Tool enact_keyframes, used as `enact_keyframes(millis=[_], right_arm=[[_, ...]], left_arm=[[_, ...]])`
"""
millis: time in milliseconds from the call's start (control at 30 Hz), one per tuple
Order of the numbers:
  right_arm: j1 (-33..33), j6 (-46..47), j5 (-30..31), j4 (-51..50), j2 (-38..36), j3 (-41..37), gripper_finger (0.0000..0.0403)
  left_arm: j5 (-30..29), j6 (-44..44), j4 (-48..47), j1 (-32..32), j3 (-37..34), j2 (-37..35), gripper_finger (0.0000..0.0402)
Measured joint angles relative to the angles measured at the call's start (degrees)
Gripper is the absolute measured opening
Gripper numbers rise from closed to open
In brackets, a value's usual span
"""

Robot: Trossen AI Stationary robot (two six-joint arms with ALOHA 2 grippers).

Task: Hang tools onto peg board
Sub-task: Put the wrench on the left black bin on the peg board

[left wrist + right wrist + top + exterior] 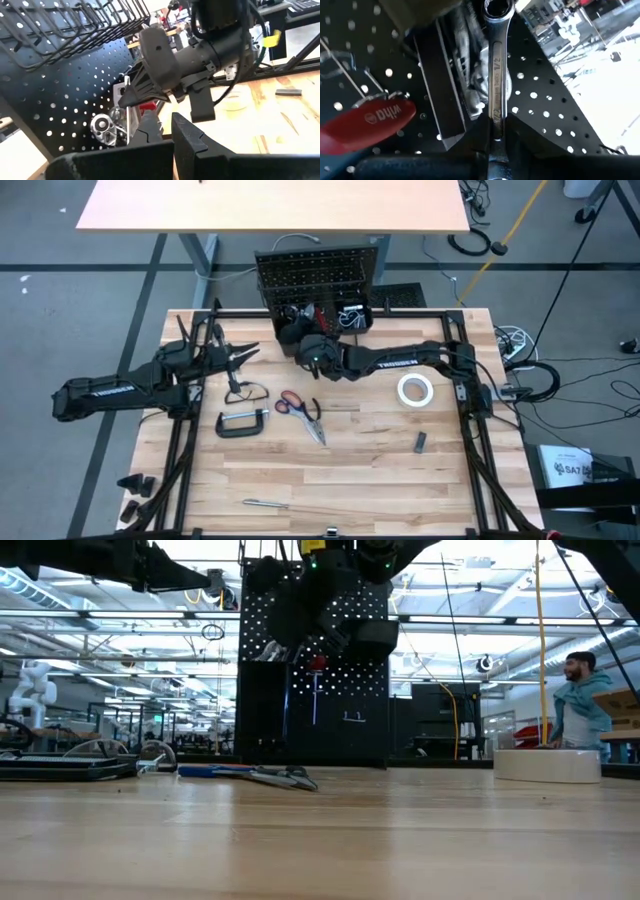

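The black peg board (320, 275) stands upright at the table's far edge. A red-handled screwdriver (370, 120) hangs on it. My right gripper (300, 340) is right in front of the board, raised above the table and shut on a steel wrench (496, 65). My left gripper (248, 355) waits shut and empty at the left, pointing toward the board. On the table lie a C-clamp (243, 423), red-handled scissors (290, 402), pliers (315, 428), safety glasses (245, 392) and a white tape roll (415, 390). My right gripper pinches the wrench's flat shaft (496, 120) between its two fingers, which lie along it. The wrench runs on past the fingertips, and its ring end (497, 7) points at the board. It is lifted clear of the table; whether it touches the board, I cannot tell.
Small black bins (345, 315) sit at the board's foot. A thin metal tool (265, 503) lies near the front edge and a small dark piece (421, 442) at the right. A person (580, 700) stands beyond the table on the right.
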Motion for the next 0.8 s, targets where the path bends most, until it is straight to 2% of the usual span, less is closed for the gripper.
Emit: enact_keyframes(millis=[233, 500, 633, 800], right_arm=[[-0.5, 0.8, -3.2, -2.4, 0.0, 0.0, 0.0032], [-0.4, 2.2, -5.2, -1.8, 0.0, 0.0, 0.0130], [-0.3, 2.6, -5.4, -1.7, 0.0, 0.0, 0.0152], [0.2, 2.6, -5.1, 1.3, 0.0, 0.0, 0.0159]], left_arm=[[0.1, 0.0, 0.0, 0.0, 0.0, 0.0, 0.0000], [0.2, 0.2, -0.1, 0.0, 0.0, 0.0, 0.0000], [0.2, 0.2, -0.2, 0.0, 0.0, 0.0, 0.0000], [0.2, 0.2, -0.2, 0.0, 0.0, 0.0, 0.0000]])
